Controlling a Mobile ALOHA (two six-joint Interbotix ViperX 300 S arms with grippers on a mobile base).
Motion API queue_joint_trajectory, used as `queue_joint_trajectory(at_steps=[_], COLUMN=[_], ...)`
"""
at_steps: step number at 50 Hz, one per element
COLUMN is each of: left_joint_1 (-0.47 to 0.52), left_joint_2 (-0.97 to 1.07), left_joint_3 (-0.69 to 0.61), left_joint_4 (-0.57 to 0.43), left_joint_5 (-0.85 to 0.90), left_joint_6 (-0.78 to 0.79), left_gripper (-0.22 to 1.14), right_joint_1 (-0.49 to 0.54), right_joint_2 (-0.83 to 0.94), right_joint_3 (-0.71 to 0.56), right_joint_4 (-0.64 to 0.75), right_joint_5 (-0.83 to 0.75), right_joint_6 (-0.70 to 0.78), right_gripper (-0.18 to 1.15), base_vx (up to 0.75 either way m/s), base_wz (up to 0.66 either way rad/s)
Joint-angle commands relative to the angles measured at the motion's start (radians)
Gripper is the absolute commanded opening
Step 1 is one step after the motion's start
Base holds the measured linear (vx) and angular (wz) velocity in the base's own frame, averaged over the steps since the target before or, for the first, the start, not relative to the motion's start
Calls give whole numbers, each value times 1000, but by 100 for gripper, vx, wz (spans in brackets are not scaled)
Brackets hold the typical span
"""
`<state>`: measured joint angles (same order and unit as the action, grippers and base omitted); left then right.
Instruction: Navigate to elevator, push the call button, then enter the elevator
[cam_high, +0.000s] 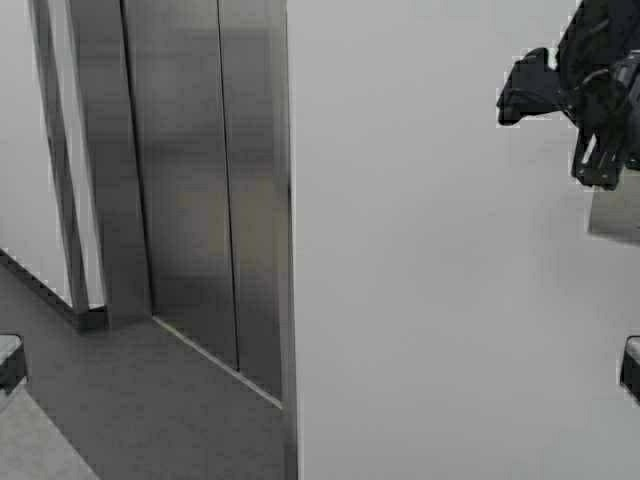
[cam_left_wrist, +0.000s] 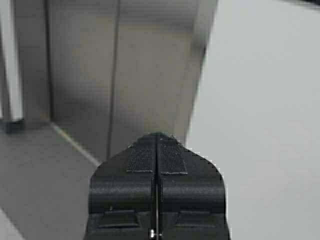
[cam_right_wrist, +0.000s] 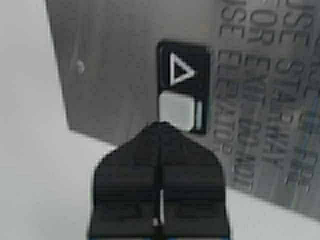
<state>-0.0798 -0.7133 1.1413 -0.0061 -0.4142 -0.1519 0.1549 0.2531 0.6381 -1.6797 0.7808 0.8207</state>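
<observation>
The elevator (cam_high: 205, 190) has shut brushed-steel double doors with a dark centre seam, at the left of the high view; it also shows in the left wrist view (cam_left_wrist: 125, 75). The call button (cam_right_wrist: 176, 112) is a pale square under a white triangle, on a dark panel in a grey steel wall plate (cam_right_wrist: 115, 75) with engraved lettering. My right gripper (cam_right_wrist: 161, 124) is shut, its tip right at the button's edge; whether it touches, I cannot tell. In the high view it (cam_high: 598, 165) is raised at the plate (cam_high: 615, 218) on the white wall. My left gripper (cam_left_wrist: 158, 135) is shut and empty, pointing towards the elevator's right frame.
A white wall (cam_high: 430, 280) fills the right half of the high view, meeting the elevator's steel frame (cam_high: 288, 300). Grey floor (cam_high: 130, 400) lies before the doors. A white wall with a dark skirting (cam_high: 40, 285) runs at the far left.
</observation>
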Motion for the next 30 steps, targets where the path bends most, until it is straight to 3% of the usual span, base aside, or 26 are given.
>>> queue_joint_trajectory(at_steps=[1,30], left_joint_1=[0,2], left_joint_2=[-3,-3], left_joint_3=[-21,-21], left_joint_4=[-2,-2], left_joint_5=[-2,-2], left_joint_6=[2,3], left_gripper=[2,2], right_joint_1=[-23,-100], right_joint_2=[9,41], right_joint_3=[-37,-69], right_joint_4=[-21,-109], right_joint_5=[-8,-23], right_joint_6=[0,-3], right_gripper=[6,6], base_vx=[0,0], base_wz=[0,0])
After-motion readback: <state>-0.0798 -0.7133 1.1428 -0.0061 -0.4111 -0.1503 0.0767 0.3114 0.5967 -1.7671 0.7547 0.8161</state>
